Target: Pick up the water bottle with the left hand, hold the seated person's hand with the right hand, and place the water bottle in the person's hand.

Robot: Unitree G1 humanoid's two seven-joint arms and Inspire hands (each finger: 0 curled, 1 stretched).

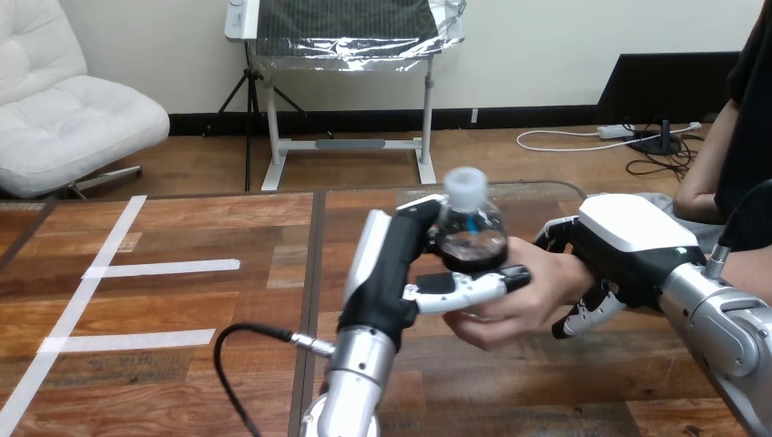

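Left hand (pixel 387 273), fingers (pixel 421 218): curled up the left side of the water bottle (pixel 469 235), with the thumb running across under its lower part. The bottle is clamped between them.

Water bottle: clear, white cap (pixel 466 185) uppermost, roughly upright, dark in its lower half. It is raised off the table (pixel 182 309), right of centre in the head view, directly against the person's hand (pixel 533 287). Cannot tell whether the base actually touches the palm.

Person's hand: comes in from the view's right, palm turned toward the bottle, fingers loosely cupped beneath the left hand's thumb.

Right hand (pixel 628 238): white back shell on top of the person's wrist (pixel 566 273). Its fingers (pixel 583 317) hook round under the wrist, and more show over the wrist's far side. It is closed round the wrist.

Arms: left silver forearm (pixel 357 378) rises from the bottom edge at centre; right forearm (pixel 728 323) enters from the lower right corner.

Table: wooden planks, white tape strips (pixel 159 268) on its left part, well apart from both hands.
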